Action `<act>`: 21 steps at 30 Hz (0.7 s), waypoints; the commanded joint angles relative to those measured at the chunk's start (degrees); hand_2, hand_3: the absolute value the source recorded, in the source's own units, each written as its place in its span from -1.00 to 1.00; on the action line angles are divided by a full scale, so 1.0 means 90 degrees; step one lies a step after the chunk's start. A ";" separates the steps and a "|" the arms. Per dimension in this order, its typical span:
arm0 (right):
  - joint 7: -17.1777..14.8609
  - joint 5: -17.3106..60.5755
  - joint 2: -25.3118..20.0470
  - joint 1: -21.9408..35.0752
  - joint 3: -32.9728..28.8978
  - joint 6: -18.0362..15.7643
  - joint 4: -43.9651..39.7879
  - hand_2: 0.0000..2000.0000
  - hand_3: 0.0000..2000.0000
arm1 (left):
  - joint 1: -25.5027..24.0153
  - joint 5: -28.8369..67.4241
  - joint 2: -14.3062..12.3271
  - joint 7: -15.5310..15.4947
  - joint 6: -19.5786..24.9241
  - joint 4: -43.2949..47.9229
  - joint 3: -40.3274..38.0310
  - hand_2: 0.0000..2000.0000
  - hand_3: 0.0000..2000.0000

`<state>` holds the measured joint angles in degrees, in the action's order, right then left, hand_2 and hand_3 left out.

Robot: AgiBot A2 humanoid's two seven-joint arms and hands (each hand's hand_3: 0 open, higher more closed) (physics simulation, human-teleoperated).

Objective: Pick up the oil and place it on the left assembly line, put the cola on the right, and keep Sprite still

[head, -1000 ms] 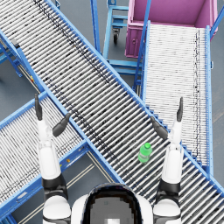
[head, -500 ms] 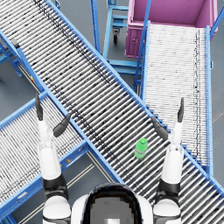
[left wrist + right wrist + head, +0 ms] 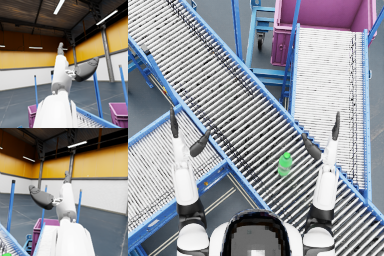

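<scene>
A green Sprite bottle (image 3: 285, 164) stands upright on the long diagonal roller conveyor (image 3: 228, 100), just in front of me. No oil or cola shows in any view. My left hand (image 3: 185, 137) is raised over the near edge of the left roller line (image 3: 148, 170), fingers apart and holding nothing; the left wrist view shows the same hand (image 3: 75, 67) bare. My right hand (image 3: 325, 140) is up to the right of the bottle, apart from it, also spread and holding nothing, as the right wrist view of the hand (image 3: 55, 196) confirms.
The right roller line (image 3: 328, 85) runs back to a pink bin (image 3: 328, 12). Blue frame rails (image 3: 235, 25) and posts edge every conveyor. Grey floor shows between the lines at the far left and between the back frames.
The Sprite bottle has drifted a little up and to the left along the diagonal conveyor. Both arms stay where they were.
</scene>
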<state>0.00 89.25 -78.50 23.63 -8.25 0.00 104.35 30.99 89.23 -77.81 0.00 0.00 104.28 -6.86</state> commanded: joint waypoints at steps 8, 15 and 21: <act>0.0000 0.0000 0.0000 0.0076 -0.0059 0.0000 -0.0007 -1.00 -1.00 | 0.0115 0.0000 0.0001 0.0000 0.0000 -0.0025 0.0044 -1.00 -1.00; 0.0000 0.0000 -0.0037 -0.0045 -0.0045 0.0000 -0.0034 -1.00 -1.00 | -0.0003 0.0000 -0.0032 0.0000 0.0000 -0.0029 0.0038 -1.00 -1.00; 0.0000 0.0000 -0.0024 0.0043 -0.0072 0.0000 -0.0016 -1.00 -1.00 | -0.0012 0.0000 -0.0046 0.0000 0.0000 -0.0013 0.0014 -1.00 -1.00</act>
<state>0.00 89.25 -78.92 23.14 -8.75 0.00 104.08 30.96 89.23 -78.23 0.00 0.00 104.18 -6.71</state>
